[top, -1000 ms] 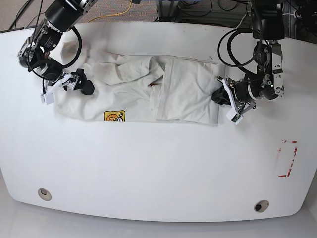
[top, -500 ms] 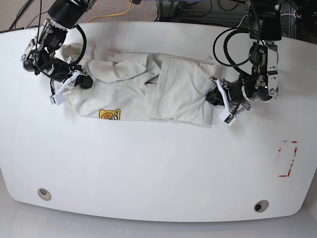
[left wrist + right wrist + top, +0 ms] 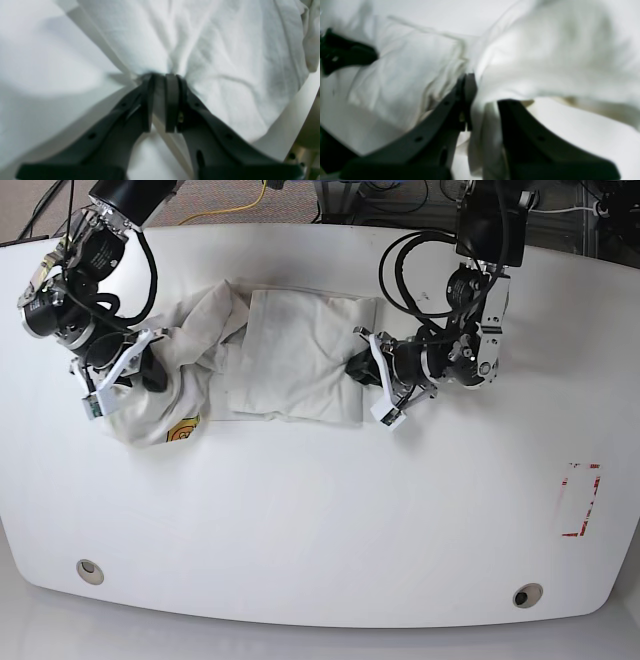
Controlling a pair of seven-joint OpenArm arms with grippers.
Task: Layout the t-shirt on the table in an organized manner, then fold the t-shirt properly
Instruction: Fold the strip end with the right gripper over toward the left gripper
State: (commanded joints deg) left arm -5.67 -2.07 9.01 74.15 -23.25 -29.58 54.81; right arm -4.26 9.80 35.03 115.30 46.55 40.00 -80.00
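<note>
Where the base view hides it, white t-shirt (image 3: 490, 130) pinched in right end effector (image 3: 485, 110).

Soft matt cloth, wrinkled t-shirt (image 3: 300, 360).

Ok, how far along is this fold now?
Not done yet, it seems: the t-shirt is laid out partway, with one side in a fairly flat panel. In hand: the right gripper has bunched cloth between its fingers, and the left gripper is at the panel's edge. Left: the bunched side needs straightening, then folding over.
</note>
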